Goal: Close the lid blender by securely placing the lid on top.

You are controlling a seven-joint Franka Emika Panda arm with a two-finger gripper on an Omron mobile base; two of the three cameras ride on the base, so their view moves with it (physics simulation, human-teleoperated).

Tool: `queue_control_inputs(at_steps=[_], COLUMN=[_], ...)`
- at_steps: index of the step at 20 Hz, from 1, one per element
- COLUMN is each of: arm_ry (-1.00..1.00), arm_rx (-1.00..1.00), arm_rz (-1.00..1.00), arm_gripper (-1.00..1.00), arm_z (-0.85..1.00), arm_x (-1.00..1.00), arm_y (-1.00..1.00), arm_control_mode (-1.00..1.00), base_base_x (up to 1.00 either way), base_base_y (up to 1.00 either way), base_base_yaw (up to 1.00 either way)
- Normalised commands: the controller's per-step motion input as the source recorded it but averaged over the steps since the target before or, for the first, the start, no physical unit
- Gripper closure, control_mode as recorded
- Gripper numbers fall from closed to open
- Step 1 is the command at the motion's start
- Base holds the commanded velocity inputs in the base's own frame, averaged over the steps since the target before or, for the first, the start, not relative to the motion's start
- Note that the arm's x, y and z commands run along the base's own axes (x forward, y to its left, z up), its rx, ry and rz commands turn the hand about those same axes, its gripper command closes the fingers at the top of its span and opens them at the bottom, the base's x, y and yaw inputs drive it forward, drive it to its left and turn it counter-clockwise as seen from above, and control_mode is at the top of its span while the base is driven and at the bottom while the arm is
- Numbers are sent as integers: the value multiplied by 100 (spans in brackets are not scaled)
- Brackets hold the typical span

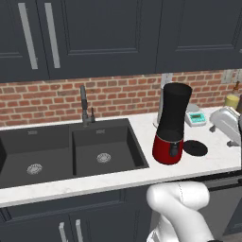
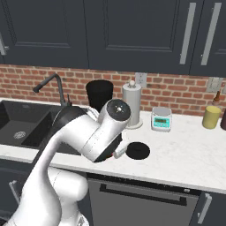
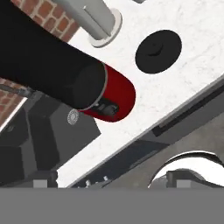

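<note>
The white marble counter (image 1: pixel 118 177) ran below a brick wall. The blender (image 1: pixel 171 124) stood near the sink's right edge, the lid (image 1: pixel 195 148) flat just beside it. No readable writing showed. The gripper was open and held nothing.

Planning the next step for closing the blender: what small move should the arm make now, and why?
Probably bring the hand down over the lid, pincer open. The lid lies flat on the counter just right of the blender, apart from it, and the jar's top has no lid on it, so nothing can be placed until the lid is picked up.
</note>
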Motion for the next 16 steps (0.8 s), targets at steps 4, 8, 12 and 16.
queue_control_inputs(at_steps=[4,8,12,16], arm_ry=[28,29,29,30], arm_rx=[49,40,30,25], arm_rz=[-50,-40,-21,-11], arm_gripper=[-100,-100,-100,-100], arm_z=[-54,-74,-58,-38], arm_x=[2,39,66,82], arm_y=[-100,-79,-29,-10], arm_control_mode=[-100,-100,-100,-100], base_base_x=[0,0,0,0], base_base_y=[0,0,0,0], base_base_yaw=[0,0,0,0])
